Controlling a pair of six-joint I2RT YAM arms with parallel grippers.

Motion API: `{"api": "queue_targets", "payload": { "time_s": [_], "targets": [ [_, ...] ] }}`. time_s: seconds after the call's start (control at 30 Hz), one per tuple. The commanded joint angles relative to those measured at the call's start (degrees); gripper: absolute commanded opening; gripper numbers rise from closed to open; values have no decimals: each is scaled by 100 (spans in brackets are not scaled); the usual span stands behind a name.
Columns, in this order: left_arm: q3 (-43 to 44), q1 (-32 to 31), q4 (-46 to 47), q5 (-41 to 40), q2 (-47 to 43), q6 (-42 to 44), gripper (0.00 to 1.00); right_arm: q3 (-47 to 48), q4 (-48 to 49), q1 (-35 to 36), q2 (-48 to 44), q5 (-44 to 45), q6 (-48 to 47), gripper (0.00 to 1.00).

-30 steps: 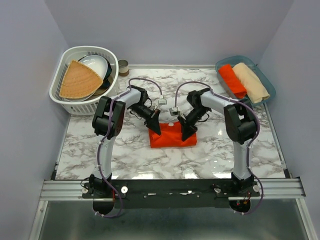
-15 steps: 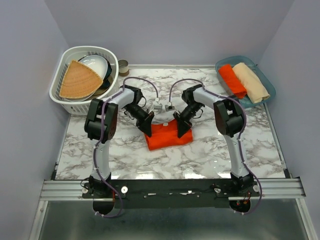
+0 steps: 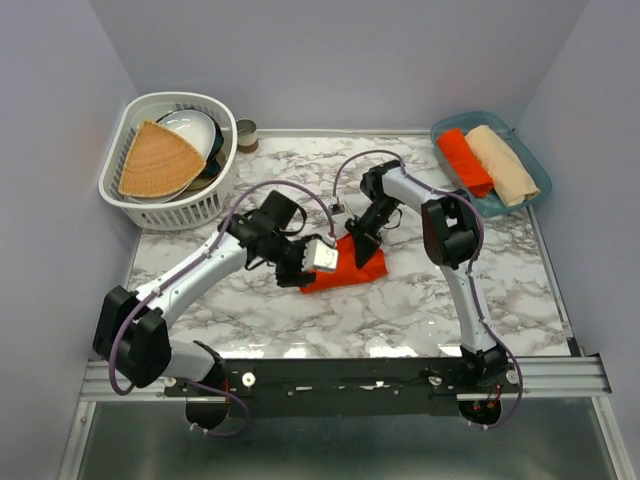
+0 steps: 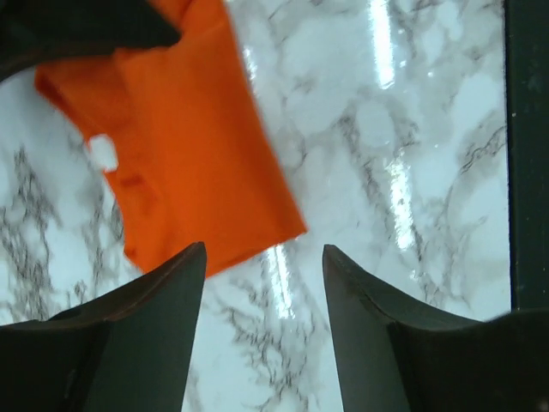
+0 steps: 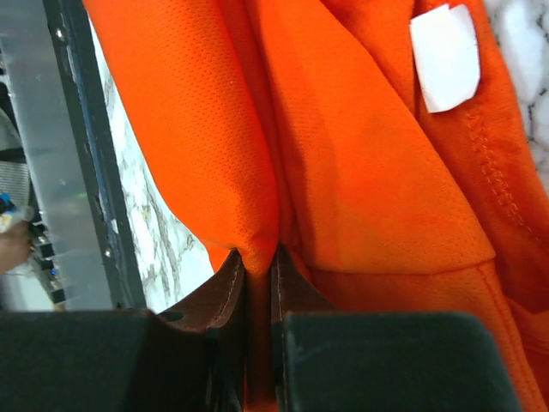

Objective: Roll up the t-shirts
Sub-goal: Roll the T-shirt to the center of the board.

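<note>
Toward the near edge of the orange t-shirt [image 3: 352,272], the right gripper [image 5: 259,256] pinches its cloth, the left gripper [image 4: 264,257] gaping just beside it.

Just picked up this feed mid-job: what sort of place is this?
Probably a lab test booth: plain lavender walls box in a marble-patterned table, with an aluminium rail along its near edge.

t-shirt [image 3: 356,272] mid-table; basket [image 3: 185,212] far left; tray [image 3: 541,177] far right, two rolled t-shirts [image 3: 465,160] in it
</note>
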Motion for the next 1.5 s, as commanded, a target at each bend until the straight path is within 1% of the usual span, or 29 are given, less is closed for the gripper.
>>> {"api": "queue_targets", "payload": {
  "time_s": [0.0, 0.03, 0.07, 0.17, 0.3, 0.37, 0.5, 0.7, 0.9, 0.97, 1.0, 1.1, 1.13, 1.23, 1.27, 1.33, 1.37, 1.43, 1.47],
  "targets": [
    [-1076, -963, 1886, -869, -402, -270, 67, 393, -465, -30, 540, 683, 337, 14],
    [-1120, -1173, 2026, -922, -359, -427, 67, 455, -465, -30, 584, 639, 373, 14],
    [-1164, -1271, 2123, -1122, -228, -542, 67, 456, -465, -30, 593, 630, 425, 14],
    [-1243, -1464, 2422, -1300, 27, -762, 68, 386, -465, -30, 594, 656, 400, 14],
    [-1340, -1561, 2827, -1818, 327, -921, 68, 377, -465, -30, 602, 648, 382, 15],
    [-1323, -1561, 2959, -1915, 432, -965, 68, 368, -464, -30, 585, 639, 356, 15],
    [-1288, -1561, 2880, -1959, 547, -983, 68, 377, -464, -21, 602, 639, 373, 15],
    [-1419, -1562, 2432, -2188, 732, -956, 68, 420, -465, -30, 638, 648, 417, 16],
    [-1595, -1561, 2519, -2714, 959, -1229, 68, 438, -465, -30, 655, 656, 452, 16],
    [-1586, -1553, 2555, -2768, 1074, -1264, 68, 456, -465, -21, 664, 665, 487, 17],
    [-1586, -1553, 2563, -2794, 1170, -1255, 70, 456, -465, -30, 690, 674, 496, 17],
    [-1525, -1562, 2572, -2856, 1381, -1308, 69, 517, -473, -30, 734, 700, 584, 17],
    [-1499, -1562, 2494, -2856, 1452, -1299, 67, 535, -473, -30, 752, 709, 602, 17],
    [-1428, -1562, 2345, -2830, 1645, -1299, 56, 561, -473, -30, 761, 727, 655, 19],
    [-1367, -1562, 2266, -2795, 1707, -1290, 47, 544, -473, -30, 743, 718, 637, 19],
    [-1314, -1562, 1986, -2690, 1856, -1212, 37, 482, -465, -30, 682, 692, 558, 26],
    [-1270, -1562, 1888, -2480, 1891, -1159, 26, 456, -465, -30, 638, 700, 480, 29],
    [-1217, -1562, 1616, -2303, 1953, -1071, 17, 273, -377, -82, 471, 683, 426, 43],
    [-1156, -1553, 1501, -2041, 1962, -1027, 5, 175, -246, -135, 149, 648, 504, 49]
  ]
}}
